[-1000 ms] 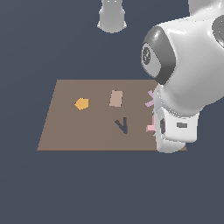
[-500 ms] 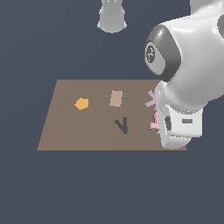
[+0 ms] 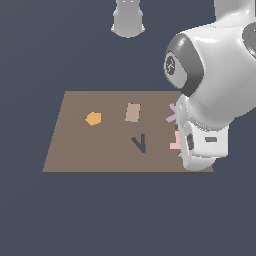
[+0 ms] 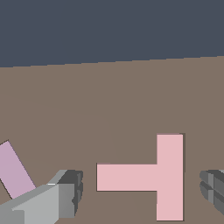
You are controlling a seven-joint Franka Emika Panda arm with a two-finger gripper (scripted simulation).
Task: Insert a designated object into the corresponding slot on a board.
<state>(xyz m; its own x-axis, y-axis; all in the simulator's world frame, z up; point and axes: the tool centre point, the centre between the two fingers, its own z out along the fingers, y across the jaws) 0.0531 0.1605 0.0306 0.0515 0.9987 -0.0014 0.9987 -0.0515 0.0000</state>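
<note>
The light-pink T-shaped piece [image 4: 153, 177] lies in its slot in the brown board [image 4: 109, 100]. In the wrist view my gripper [image 4: 142, 188] is open, one finger [image 4: 65, 192] on each side of the T and neither touching it. In the exterior view only a sliver of the pink T [image 3: 175, 141] shows at the board's [image 3: 90, 155] right end, beside the arm's white wrist, which hides the gripper. The T-shaped slot is filled by the pink T.
On the board lie an orange pentagon [image 3: 93, 118], a tan rectangle [image 3: 132, 112], a dark V-shaped cutout [image 3: 139, 143] and a lilac V-shaped piece [image 3: 172, 113], also the lilac piece [image 4: 15, 170] in the wrist view. A grey-white base [image 3: 128, 17] stands beyond the board.
The arm has risen slightly over the board's right end, showing more of the pink T. The pink T has moved down into its slot; nothing else on the board has moved.
</note>
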